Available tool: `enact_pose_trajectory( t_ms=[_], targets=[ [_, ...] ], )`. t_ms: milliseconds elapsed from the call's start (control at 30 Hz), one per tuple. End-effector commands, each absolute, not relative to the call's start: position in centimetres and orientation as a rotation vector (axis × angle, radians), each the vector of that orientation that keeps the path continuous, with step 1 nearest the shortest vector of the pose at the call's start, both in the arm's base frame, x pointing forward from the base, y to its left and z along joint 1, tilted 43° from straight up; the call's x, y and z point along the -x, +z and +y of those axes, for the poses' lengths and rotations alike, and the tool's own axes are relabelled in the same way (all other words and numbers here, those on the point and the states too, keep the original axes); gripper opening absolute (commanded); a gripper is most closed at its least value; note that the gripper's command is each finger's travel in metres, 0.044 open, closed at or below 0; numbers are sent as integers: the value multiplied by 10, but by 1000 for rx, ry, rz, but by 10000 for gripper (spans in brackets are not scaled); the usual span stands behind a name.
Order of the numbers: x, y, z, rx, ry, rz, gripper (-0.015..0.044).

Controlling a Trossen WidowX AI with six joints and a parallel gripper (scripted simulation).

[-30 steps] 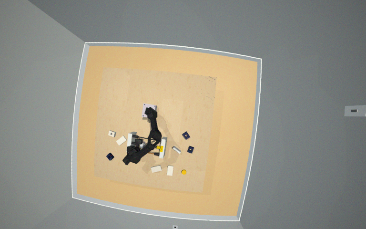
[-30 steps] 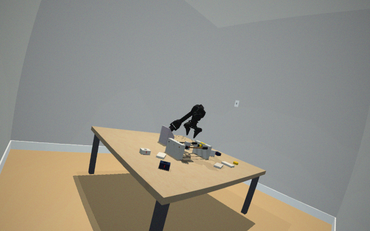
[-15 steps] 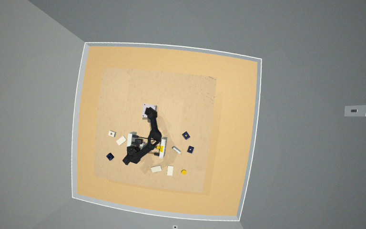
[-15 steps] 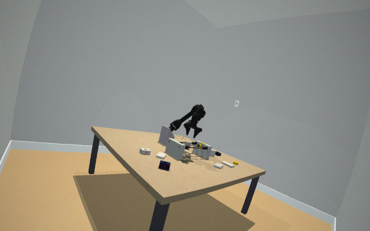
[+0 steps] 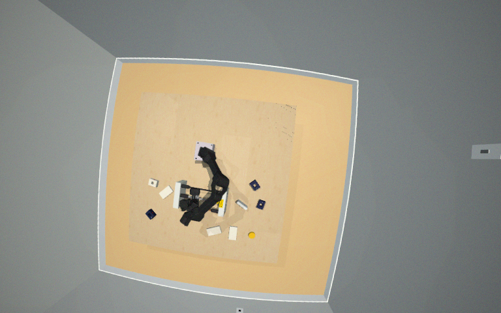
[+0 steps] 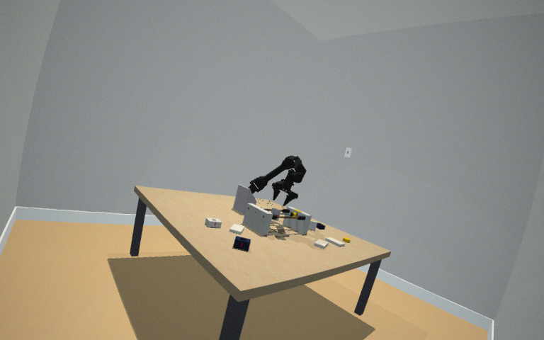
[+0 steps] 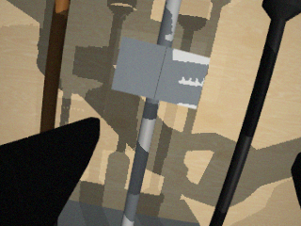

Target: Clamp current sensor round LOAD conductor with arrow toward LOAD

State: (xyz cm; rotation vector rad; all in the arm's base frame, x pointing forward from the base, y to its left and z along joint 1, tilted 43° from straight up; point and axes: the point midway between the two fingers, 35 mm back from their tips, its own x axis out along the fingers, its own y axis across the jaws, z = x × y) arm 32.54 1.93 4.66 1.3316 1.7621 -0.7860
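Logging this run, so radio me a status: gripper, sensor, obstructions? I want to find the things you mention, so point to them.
Gripper [image 6: 279, 202] open, above the rods. Grey sensor [image 7: 157, 72] around the middle rod; latch cannot be confirmed. Black rod [image 7: 245, 137] and brown rod [image 7: 51, 71] flank it.
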Motion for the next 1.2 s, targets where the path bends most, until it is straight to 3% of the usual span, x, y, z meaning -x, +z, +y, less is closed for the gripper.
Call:
enact_pose_trajectory(
  t_ms=[0,467,1167],
  targets=[
    [-302,60,43,-1118,-820,1605,440],
    [-240,96,71,-887,-695,860,440],
    [-246,91,72,-873,-722,959,440]
  ],
)
